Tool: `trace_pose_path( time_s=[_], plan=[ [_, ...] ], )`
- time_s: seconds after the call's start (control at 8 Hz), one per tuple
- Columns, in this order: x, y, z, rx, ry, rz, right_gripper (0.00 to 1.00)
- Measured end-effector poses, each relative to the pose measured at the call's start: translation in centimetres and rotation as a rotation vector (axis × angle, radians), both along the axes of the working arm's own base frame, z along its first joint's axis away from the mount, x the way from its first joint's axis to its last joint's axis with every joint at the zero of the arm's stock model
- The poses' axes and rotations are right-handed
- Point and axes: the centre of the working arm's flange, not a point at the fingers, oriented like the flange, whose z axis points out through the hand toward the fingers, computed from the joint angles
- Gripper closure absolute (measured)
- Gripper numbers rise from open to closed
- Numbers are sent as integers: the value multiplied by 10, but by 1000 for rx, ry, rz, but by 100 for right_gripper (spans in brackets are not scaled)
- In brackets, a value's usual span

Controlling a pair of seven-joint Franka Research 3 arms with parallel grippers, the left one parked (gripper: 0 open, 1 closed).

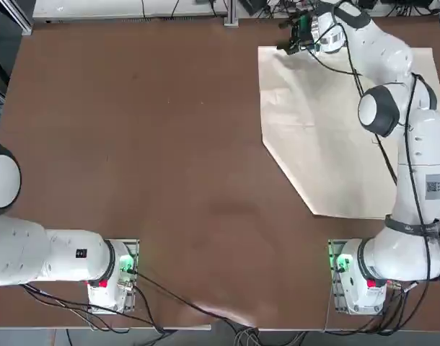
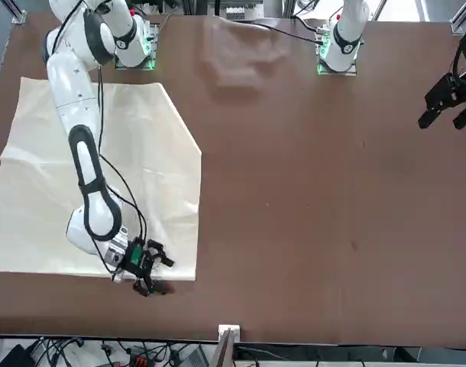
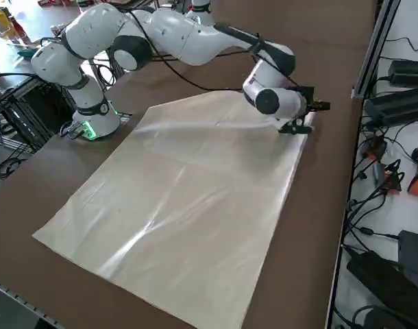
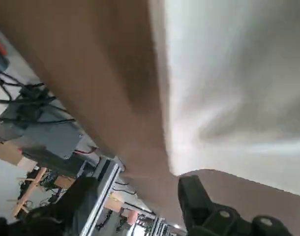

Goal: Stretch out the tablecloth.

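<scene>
The cream tablecloth (image 1: pixel 328 137) lies flat on the right half of the brown table, softly creased, and also shows in the front view (image 2: pixel 141 160) and the right side view (image 3: pixel 188 199). Its edge nearest the table's middle runs diagonally toward the robot. My right gripper (image 1: pixel 291 37) hovers low at the cloth's far left corner, just off its edge (image 2: pixel 158 274) (image 3: pixel 317 116). It is open, with nothing between the fingers (image 4: pixel 194 196). The wrist view shows the cloth's corner (image 4: pixel 238 73) lying free on the table beyond the fingertips.
The table's far edge (image 2: pixel 233 325) is close beyond the gripper, with cables and gear past it. A shelf of devices and cables (image 3: pixel 394 171) runs along the table's far side. Bare brown tabletop (image 1: pixel 148 144) spreads to the left of the cloth.
</scene>
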Motion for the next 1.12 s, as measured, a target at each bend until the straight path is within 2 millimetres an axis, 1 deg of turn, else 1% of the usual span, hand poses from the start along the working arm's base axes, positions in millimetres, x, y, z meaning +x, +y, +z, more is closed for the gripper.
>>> trace_pose_path(
  time_s=[0.25, 0.38, 0.5, 0.62, 0.88, 1.0, 1.12],
  plan=[
    [3, 4, 42, -164, -112, 128, 0],
    [-1, 6, 58, -242, -197, 219, 0],
    [-9, 5, 70, -323, -304, 316, 0],
    [-24, 2, 77, -400, -403, 432, 0],
    [-62, 0, 80, -497, -531, 666, 0],
    [-79, 2, 80, -528, -551, 763, 0],
    [-96, 14, 77, -547, -545, 866, 0]
  ],
)
